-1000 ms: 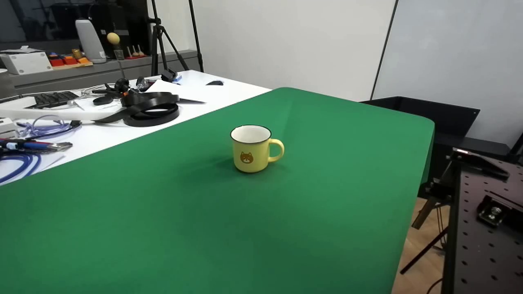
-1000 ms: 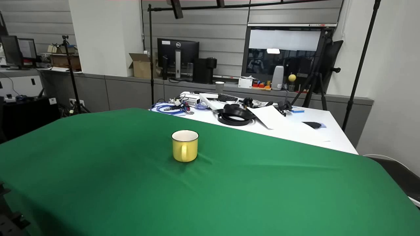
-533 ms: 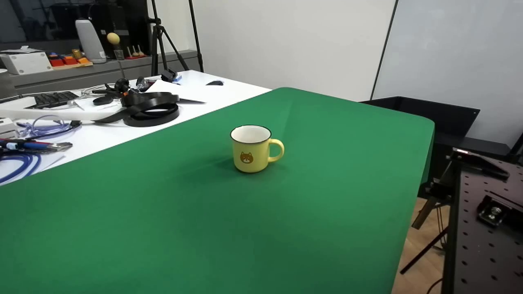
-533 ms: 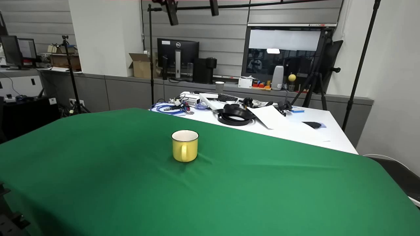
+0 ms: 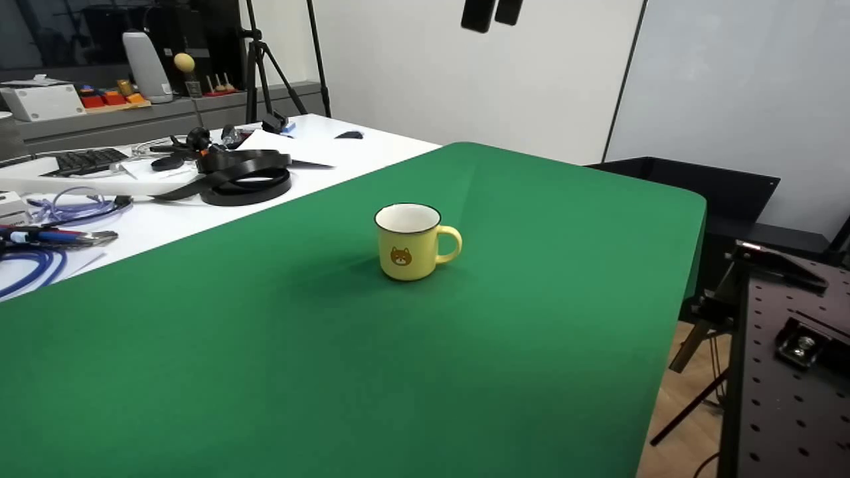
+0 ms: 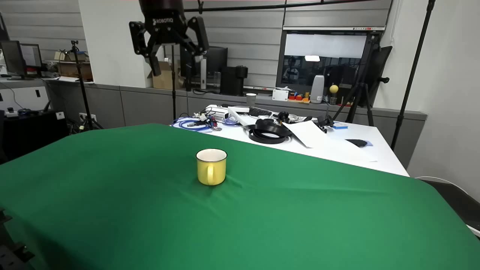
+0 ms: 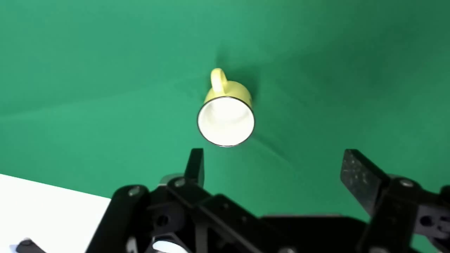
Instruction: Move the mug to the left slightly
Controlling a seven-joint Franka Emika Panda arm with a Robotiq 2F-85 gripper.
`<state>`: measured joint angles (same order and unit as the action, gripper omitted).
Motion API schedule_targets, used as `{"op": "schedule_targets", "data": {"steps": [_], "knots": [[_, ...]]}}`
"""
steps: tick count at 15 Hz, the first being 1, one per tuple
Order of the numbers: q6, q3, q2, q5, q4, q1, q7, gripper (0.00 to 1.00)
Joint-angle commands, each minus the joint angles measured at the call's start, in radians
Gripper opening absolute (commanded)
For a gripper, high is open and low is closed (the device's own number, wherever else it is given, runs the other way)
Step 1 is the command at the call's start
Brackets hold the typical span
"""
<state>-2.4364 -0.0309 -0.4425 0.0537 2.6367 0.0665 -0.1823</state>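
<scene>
In the wrist view, the mug [image 7: 226,119] lies at about half past ten from the wide-spread, empty gripper [image 7: 273,158].

Bright, mostly even indoor light. Soft shadow on cloth [image 5: 299,385] beside mug [image 5: 407,249] in an exterior view. Wrist view: mug interior, table [image 7: 45,211] blown out; gripper [image 7: 276,160] near-black, base detail lost. Glare spot on window [image 6: 317,67], exterior view.

In an exterior view: grey panelled wall [image 6: 255,45], far; dark-framed window [image 6: 309,67], far right; green-covered counter [image 6: 281,217], near. In an exterior view: wood-toned floor [image 5: 690,431], near right.
</scene>
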Motion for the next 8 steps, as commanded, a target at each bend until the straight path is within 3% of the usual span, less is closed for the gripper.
{"op": "schedule_targets", "data": {"steps": [1, 5, 8], "knots": [[-0.013, 0.009, 0.011, -0.008, 0.007, 0.006, -0.003, 1.0], [-0.014, 0.01, 0.003, 0.002, 0.011, -0.006, -0.008, 1.0], [-0.13, 0.026, 0.06, 0.059, 0.048, -0.026, 0.006, 1.0]]}}
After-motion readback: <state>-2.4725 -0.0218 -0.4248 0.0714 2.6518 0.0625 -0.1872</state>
